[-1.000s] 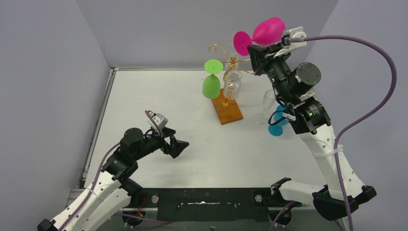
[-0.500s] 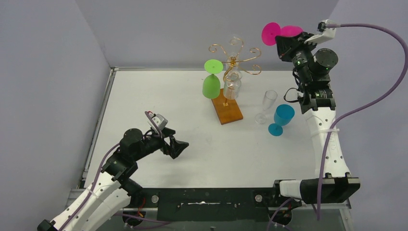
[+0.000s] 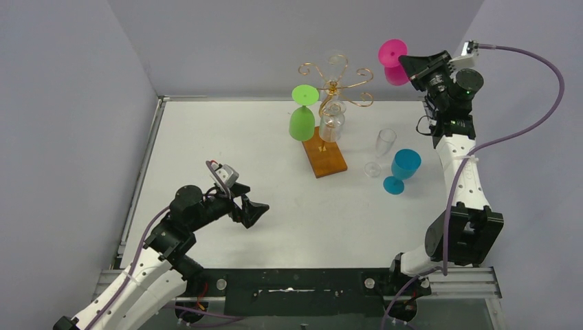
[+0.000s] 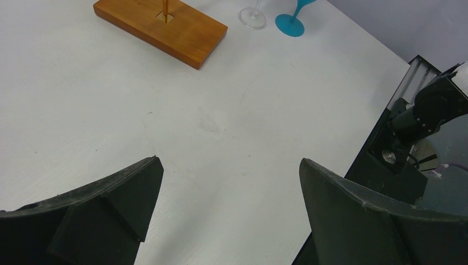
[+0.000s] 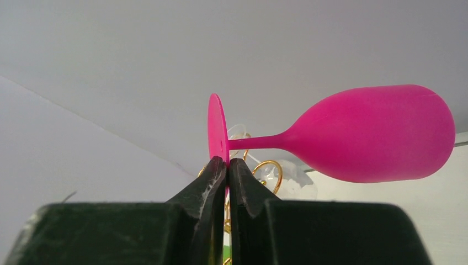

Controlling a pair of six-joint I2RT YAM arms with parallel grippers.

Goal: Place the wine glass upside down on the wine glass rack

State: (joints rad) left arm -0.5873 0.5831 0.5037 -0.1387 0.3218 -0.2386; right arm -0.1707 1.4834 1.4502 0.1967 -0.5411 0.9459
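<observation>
My right gripper (image 3: pixel 410 66) is shut on the rim of the pink wine glass's foot (image 5: pixel 217 130), high in the air to the right of the wine glass rack (image 3: pixel 334 83). The pink wine glass (image 3: pixel 392 53) hangs roughly upside down, its bowl (image 5: pixel 375 132) pointing away from the pinched foot. The rack's gold wire arms (image 5: pixel 269 166) show just behind my right gripper (image 5: pixel 227 161). The rack's wooden base (image 3: pixel 324 153) stands mid-table. My left gripper (image 3: pixel 256 210) hovers open and empty low over the near-left table, its fingertips (image 4: pixel 144 176) far apart.
A green glass (image 3: pixel 302 114) and a clear glass (image 3: pixel 332 121) hang upside down on the rack. A clear flute (image 3: pixel 382 147) and a blue glass (image 3: pixel 403 169) stand on the table right of the base. Grey walls close in behind and on both sides.
The right arm has swung rightward and come down, carrying the pink glass away from above the rack and turning it so its bowl drops lower. The left arm has not moved.
</observation>
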